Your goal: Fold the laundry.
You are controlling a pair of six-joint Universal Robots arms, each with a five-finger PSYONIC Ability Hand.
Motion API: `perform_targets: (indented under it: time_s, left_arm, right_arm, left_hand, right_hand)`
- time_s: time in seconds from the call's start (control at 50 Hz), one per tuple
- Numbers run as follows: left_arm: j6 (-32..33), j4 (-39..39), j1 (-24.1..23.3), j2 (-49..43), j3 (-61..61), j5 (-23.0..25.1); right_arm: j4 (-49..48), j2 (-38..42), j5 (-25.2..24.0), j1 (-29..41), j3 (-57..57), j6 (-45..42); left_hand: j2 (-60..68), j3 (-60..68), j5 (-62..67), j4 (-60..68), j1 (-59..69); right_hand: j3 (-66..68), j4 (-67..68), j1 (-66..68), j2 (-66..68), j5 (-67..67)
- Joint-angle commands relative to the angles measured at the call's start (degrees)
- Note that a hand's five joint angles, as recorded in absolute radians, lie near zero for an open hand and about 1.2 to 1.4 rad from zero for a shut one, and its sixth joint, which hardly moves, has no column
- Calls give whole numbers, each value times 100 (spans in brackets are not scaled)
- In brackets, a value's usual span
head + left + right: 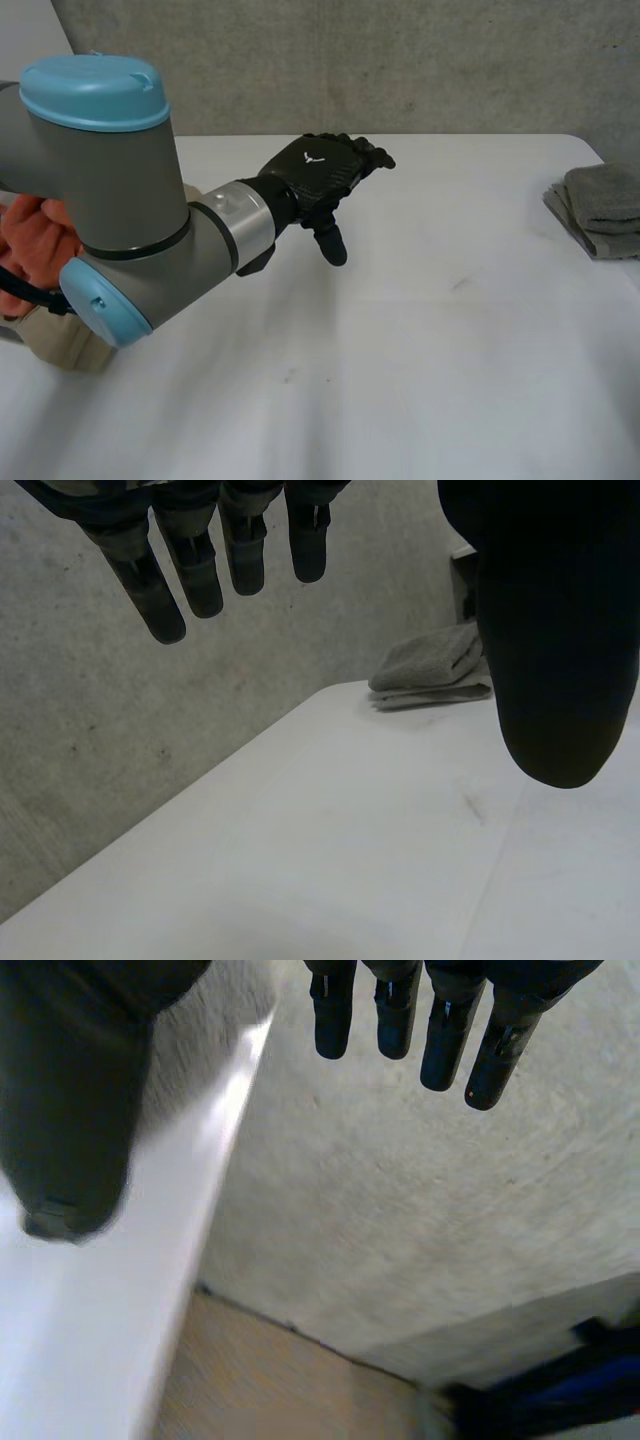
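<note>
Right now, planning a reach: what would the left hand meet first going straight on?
Probably the concrete wall; the left hand points over the table, beside the folded grey towels. Depth unclear.

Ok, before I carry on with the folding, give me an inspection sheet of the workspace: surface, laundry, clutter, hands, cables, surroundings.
surface: white table, a few faint marks.
job's things: folded grey towels stacked at the table's right edge; orange cloth heaped at its left edge.
clutter: tan object under the orange cloth, kind unclear.
hands: left hand open, above the table, holding nothing; right hand open, empty, by the table's edge.
cables: a black one by the orange cloth.
surroundings: concrete wall behind the table; brown floor below it.
</note>
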Motion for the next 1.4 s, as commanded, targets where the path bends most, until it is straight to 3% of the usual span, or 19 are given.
perform_targets:
  time_s: [0.02, 0.12, 0.24, 0.32, 0.42, 0.5, 0.66, 0.82, 0.88, 0.94, 0.96, 1.0, 1.18, 1.26, 1.28, 1.36, 1.4]
  left_arm:
    - [17, 6, 40, 55, -119, 16]
    - [17, 15, 154, 108, -119, -10]
    - [17, 102, 444, 371, -145, -142]
    - [61, 374, 866, 565, -303, -291]
    - [315, 866, 1507, 688, -470, -300]
    - [1086, 1034, 2463, 627, -585, -274]
    - [2818, 841, 3712, -92, -699, -256]
    - [3927, 639, 4329, -1016, -699, -353]
    - [4173, 647, 4391, -1201, -708, -379]
    - [4166, 656, 4347, -1254, -699, -432]
    - [4131, 691, 4277, -1228, -708, -502]
    - [4043, 787, 4172, -1184, -699, -590]
    - [2549, 1956, 3003, 247, -1208, -1442]
    - [2005, 1983, 2082, 749, -1507, -1416]
    - [1742, 1975, 1549, 845, -1595, -1399]
    - [1179, 1983, 317, 864, -1841, -1381]
    - [1002, 1992, -63, 846, -1938, -1364]
  right_arm:
    - [-710, -681, 902, 48, 146, -1772]
    - [-1221, -1270, 516, 223, 207, -1342]
    - [-1221, -1885, 50, 1382, 576, -279]
    - [-1186, -2508, -554, 2155, 1671, 739]
    - [-1318, -3229, -1162, 3026, 3307, 1164]
    - [-1493, -3564, -1339, 3721, 4529, 1155]
    - [-2170, -3898, -1409, 4504, 6341, 1138]
    - [-2408, -4092, -1427, 4504, 7098, 1138]
    - [-2426, -4109, -1427, 4504, 7238, 1129]
    - [-2443, -4136, -1427, 4495, 7318, 1129]
    - [-2443, -4136, -1418, 4486, 7318, 1120]
    - [-2443, -4145, -1418, 4469, 7327, 1120]
    - [-2443, -4548, -1392, 4205, 7599, 1120]
    - [-2452, -4742, -1339, 4065, 7678, 1129]
    - [-2452, -4786, -1330, 4030, 7696, 1129]
    - [-2504, -4970, -1321, 3801, 7757, 1173]
    - [-2575, -5041, -1313, 3713, 7801, 1173]
  left_hand:
    - [-73, -113, -46, -71, 22]
    - [-73, -113, -46, -71, 22]
    - [-123, -163, -97, -121, -29]
    - [-140, -180, -114, -138, -46]
    - [-274, -314, -248, -272, -180]
    - [-291, -332, -265, -290, -197]
    - [-291, -332, -265, -290, -197]
    - [-241, -281, -215, -239, -147]
    - [443, 403, 470, 445, 538]
    - [2643, 2602, 2669, 2644, 2737]
    - [5084, 5043, 5110, 5085, 5178]
    - [6699, 6658, 6725, 6701, 6793]
    - [6704, 6664, 6730, 6706, 6798]
    - [6704, 6664, 6730, 6706, 6798]
    - [6704, 6664, 6730, 6706, 6798]
    - [6704, 6664, 6730, 6706, 6798]
    - [6704, 6664, 6730, 6706, 6798]
  right_hand:
    - [-232, -331, -150, -257, -310]
    - [-232, -331, -150, -257, -310]
    - [-232, -331, -150, -257, -310]
    - [-232, -331, -150, -257, -310]
    - [-232, -331, -150, -257, -310]
    - [-232, -331, -150, -257, -310]
    - [-232, -331, -150, -257, -310]
    - [-232, -331, -150, -257, -310]
    - [-232, -331, -150, -257, -310]
    - [-232, -331, -150, -257, -310]
    - [-232, -331, -150, -257, -310]
    - [-232, -331, -150, -257, -310]
    - [-232, -331, -150, -257, -310]
    - [-232, -331, -150, -257, -310]
    - [-232, -331, -150, -257, -310]
    - [-232, -331, -150, -257, -310]
    - [-232, -331, -150, -257, -310]
